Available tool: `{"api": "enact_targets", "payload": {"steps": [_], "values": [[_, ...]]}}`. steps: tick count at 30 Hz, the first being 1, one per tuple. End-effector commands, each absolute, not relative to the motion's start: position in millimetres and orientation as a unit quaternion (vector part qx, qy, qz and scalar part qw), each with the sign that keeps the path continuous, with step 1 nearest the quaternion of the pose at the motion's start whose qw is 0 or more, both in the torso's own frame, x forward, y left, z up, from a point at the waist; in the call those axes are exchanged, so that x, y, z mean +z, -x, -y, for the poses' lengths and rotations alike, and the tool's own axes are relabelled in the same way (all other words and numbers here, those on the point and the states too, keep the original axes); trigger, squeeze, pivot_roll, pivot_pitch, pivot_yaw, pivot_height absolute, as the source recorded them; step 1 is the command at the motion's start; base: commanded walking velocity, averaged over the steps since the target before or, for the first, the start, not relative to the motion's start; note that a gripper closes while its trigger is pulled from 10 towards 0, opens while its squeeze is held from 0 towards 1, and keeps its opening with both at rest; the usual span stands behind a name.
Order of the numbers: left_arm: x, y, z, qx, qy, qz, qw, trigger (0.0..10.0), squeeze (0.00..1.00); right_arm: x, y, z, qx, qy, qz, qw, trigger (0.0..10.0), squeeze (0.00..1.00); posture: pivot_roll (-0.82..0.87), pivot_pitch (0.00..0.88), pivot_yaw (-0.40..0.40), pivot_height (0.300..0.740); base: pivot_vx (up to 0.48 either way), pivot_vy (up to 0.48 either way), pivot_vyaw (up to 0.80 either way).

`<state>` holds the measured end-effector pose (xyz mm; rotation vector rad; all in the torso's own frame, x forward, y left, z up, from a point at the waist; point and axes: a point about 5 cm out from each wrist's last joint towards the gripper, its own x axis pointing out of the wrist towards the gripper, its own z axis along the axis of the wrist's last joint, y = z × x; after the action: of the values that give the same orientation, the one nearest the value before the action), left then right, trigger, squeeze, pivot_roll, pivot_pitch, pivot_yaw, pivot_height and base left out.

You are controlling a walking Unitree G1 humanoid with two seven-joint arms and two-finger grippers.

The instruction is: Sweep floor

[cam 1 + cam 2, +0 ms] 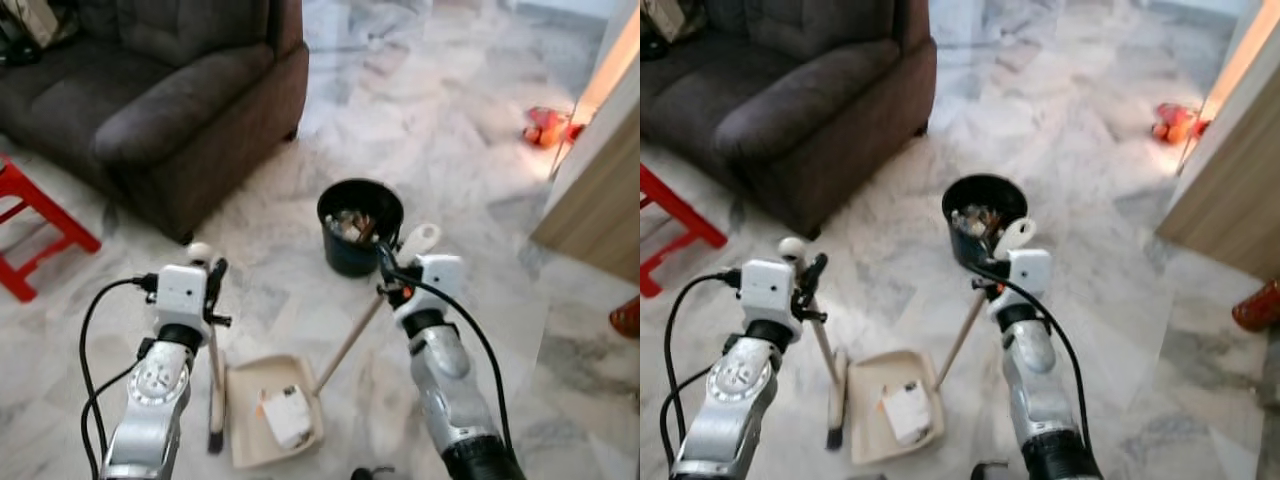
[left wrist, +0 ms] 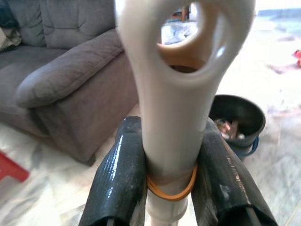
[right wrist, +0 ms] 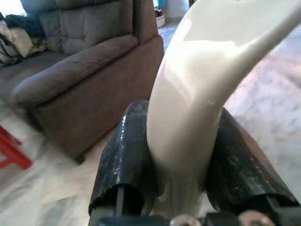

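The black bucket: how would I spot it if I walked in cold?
Start at the grey sofa and look just past its near arm, out onto the marble floor. The black bucket stands there upright, round and dark, with scraps inside. The cream dustpan nearer the robot is flat and pale.

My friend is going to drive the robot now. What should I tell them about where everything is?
Left tool: shut on the broom handle, near its cream top; broom head on the floor left of the dustpan.
Right tool: shut on the dustpan handle, at its cream grip.
Dustpan: flat on the marble floor between the arms, with a white piece of litter already in it.
Black bin: just ahead, beside the grey sofa, with some rubbish inside.
Done: litter swept into the pan.
Left: lift the pan and tip it into the bin, probably next; then check the floor for more.
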<state>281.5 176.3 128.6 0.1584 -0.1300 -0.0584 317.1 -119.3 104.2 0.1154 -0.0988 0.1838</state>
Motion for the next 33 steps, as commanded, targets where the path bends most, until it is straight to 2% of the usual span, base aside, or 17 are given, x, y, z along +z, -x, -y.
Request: {"api": "enact_targets", "payload": {"steps": [1, 14, 33], "values": [[135.5, -281.3, -180.5, -0.024, -0.090, 0.078, 0.993, 10.0, 0.00, 115.4, -318.6, 110.6, 0.102, -0.068, 0.074, 0.990, 10.0, 0.00, 0.15, 0.200, -0.008, 0.740, 0.480, 0.000, 0.00], [135.8, -281.1, -180.2, -0.025, -0.088, 0.081, 0.993, 10.0, 0.00, 113.0, -319.4, 110.7, 0.098, -0.066, 0.063, 0.991, 10.0, 0.00, 0.15, 0.199, -0.010, 0.740, 0.457, 0.000, 0.00], [136.3, -280.6, -177.4, -0.035, -0.083, 0.086, 0.992, 10.0, 0.00, 111.2, -321.8, 112.5, 0.090, -0.061, 0.055, 0.993, 10.0, 0.00, 0.16, 0.185, -0.009, 0.740, 0.000, 0.000, -0.80]]}}
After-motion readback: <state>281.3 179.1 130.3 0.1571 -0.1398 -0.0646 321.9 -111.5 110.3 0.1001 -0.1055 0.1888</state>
